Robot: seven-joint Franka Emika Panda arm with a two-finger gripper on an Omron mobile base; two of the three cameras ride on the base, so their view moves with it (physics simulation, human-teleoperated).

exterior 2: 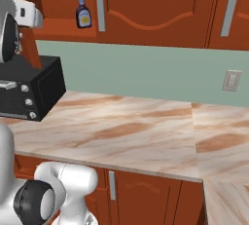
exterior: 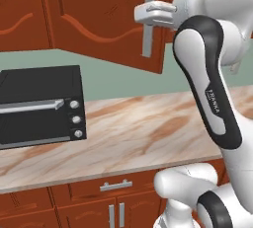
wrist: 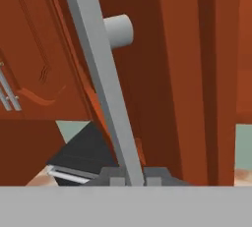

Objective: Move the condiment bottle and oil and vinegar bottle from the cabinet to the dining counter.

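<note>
The cabinet's left door (exterior: 99, 19) stands swung out from the wall. My gripper (exterior: 148, 15) is shut on its long silver handle (exterior: 147, 42). In the hand view that handle (wrist: 101, 73) runs slantwise up from between my fingertips (wrist: 114, 178), with my gripper (wrist: 134, 177) closed around it. Inside the opened cabinet (exterior 2: 63, 24), the condiment bottle (exterior 2: 83, 12) stands upright on the shelf, dark with a blue cap and a pale label, to the right of my hand. The oil and vinegar bottle is hidden. The dining counter is out of view.
A black toaster oven (exterior: 42, 106) sits on the marble counter (exterior: 148, 128) below the cabinet, at the left. More closed wall cabinet doors (exterior 2: 151, 9) run to the right. A wall outlet (exterior 2: 232, 80) is on the green backsplash. Drawers (exterior: 116, 186) lie under the counter.
</note>
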